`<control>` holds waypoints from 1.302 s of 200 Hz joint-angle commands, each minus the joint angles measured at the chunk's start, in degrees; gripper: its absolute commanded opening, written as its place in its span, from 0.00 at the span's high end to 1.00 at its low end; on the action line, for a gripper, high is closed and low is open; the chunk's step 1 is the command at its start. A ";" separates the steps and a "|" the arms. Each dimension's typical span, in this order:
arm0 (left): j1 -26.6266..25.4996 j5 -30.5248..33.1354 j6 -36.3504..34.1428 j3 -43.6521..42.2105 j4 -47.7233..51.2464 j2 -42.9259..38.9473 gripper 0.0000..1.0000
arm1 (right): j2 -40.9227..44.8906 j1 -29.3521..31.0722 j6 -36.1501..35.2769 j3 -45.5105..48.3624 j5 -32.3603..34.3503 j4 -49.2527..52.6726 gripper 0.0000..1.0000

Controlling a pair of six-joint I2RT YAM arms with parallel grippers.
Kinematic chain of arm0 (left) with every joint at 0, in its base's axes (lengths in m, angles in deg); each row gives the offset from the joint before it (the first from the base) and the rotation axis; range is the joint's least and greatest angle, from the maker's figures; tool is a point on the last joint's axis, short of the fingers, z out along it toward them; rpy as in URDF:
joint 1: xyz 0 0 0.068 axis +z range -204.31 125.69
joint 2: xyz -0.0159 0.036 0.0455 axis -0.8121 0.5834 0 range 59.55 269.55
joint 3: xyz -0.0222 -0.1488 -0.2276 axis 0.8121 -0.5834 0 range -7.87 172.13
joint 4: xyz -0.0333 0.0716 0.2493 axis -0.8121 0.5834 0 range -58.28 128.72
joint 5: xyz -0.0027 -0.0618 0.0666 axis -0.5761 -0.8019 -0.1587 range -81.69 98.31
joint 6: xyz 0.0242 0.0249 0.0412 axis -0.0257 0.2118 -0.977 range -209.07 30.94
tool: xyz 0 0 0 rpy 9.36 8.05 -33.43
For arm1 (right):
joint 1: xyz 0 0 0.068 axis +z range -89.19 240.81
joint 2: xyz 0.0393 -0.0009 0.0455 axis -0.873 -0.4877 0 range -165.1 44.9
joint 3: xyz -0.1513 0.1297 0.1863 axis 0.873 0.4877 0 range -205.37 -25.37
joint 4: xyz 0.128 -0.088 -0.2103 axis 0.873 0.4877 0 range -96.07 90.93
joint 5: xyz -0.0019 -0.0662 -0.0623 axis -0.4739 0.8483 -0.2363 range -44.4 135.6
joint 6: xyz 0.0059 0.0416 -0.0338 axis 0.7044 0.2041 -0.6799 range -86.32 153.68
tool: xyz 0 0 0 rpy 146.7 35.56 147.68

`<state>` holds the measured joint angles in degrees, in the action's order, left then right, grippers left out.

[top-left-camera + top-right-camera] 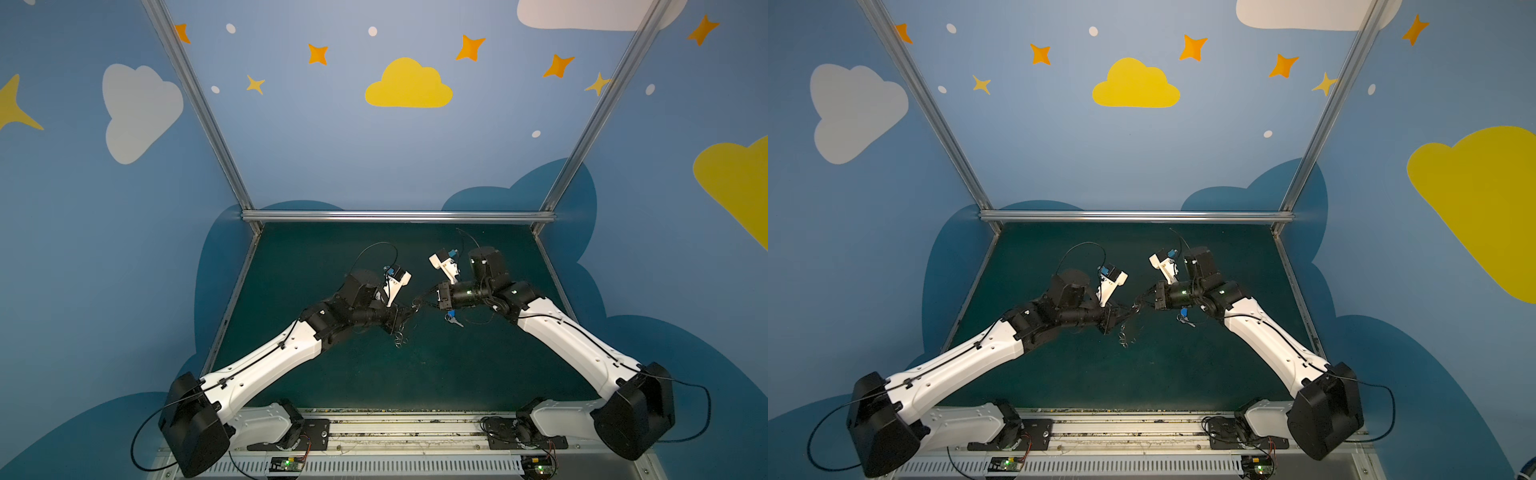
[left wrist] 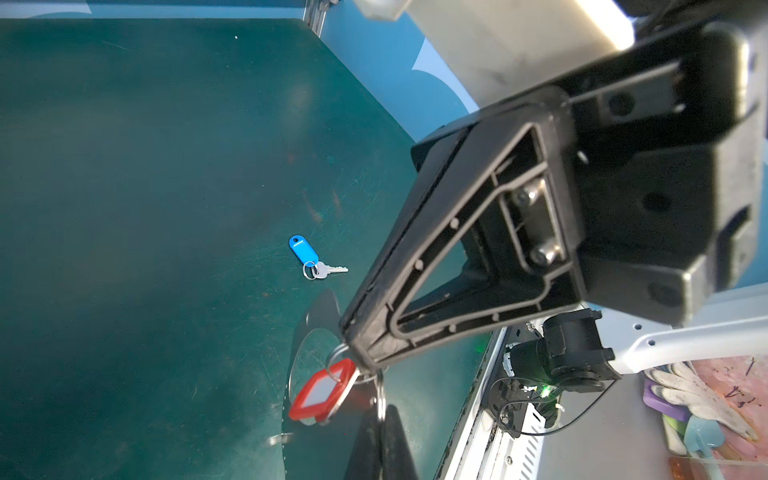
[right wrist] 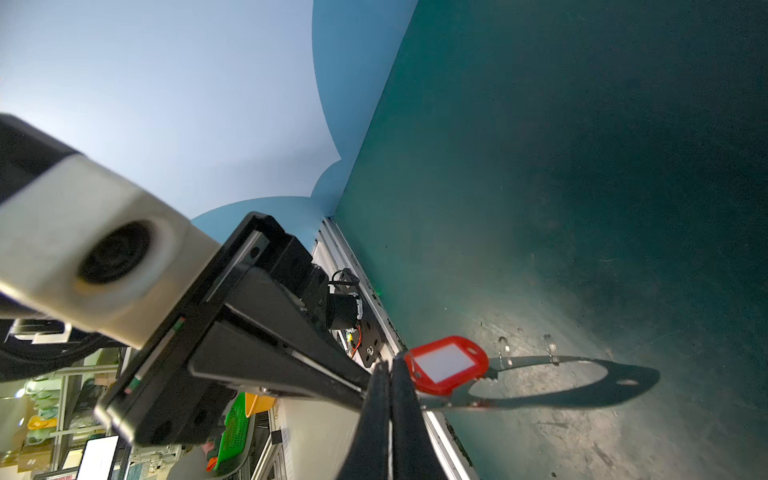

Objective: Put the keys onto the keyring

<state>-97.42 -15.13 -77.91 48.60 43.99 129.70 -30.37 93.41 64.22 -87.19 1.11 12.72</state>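
Both grippers meet in mid-air over the green table. My left gripper [image 2: 380,411] is shut on a wire ring of the keyring [image 2: 318,320], a flat grey plate hanging below it, seen in the right wrist view as the keyring [image 3: 582,386]. My right gripper [image 3: 390,365] is shut at the split ring of the red-tagged key [image 3: 446,365], tip to tip with the left gripper [image 1: 411,309]. The red tag [image 2: 322,395] hangs against the plate. The blue-tagged key [image 2: 309,257] lies on the table, under the right wrist in a top view [image 1: 452,318].
Loose wire rings [image 1: 399,341] dangle from the plate just above the table. Aluminium frame rails [image 1: 399,216] and blue walls close the back and sides. The arms' base rail [image 1: 399,428] runs along the front edge.
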 commanded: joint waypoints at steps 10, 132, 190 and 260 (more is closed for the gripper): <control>0.22 2.73 -0.53 0.24 -2.16 -2.27 0.96 | 2.57 0.31 0.07 -0.62 -1.65 0.45 1.00; 0.20 10.87 -0.41 -2.59 -2.96 -6.66 0.96 | 1.79 -0.08 4.19 1.39 -8.90 -0.69 1.00; 0.42 16.93 0.97 -4.26 -1.29 -7.54 0.78 | 2.06 -1.04 5.19 1.73 -4.06 -2.88 1.00; 1.53 20.03 10.35 -13.23 -6.11 -11.88 0.49 | -5.21 -1.15 6.58 -1.51 -0.30 -9.65 1.00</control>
<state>-96.61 2.68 -72.01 37.32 40.62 119.20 -33.12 92.38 70.39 -86.23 -0.38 7.15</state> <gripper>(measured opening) 0.489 0.052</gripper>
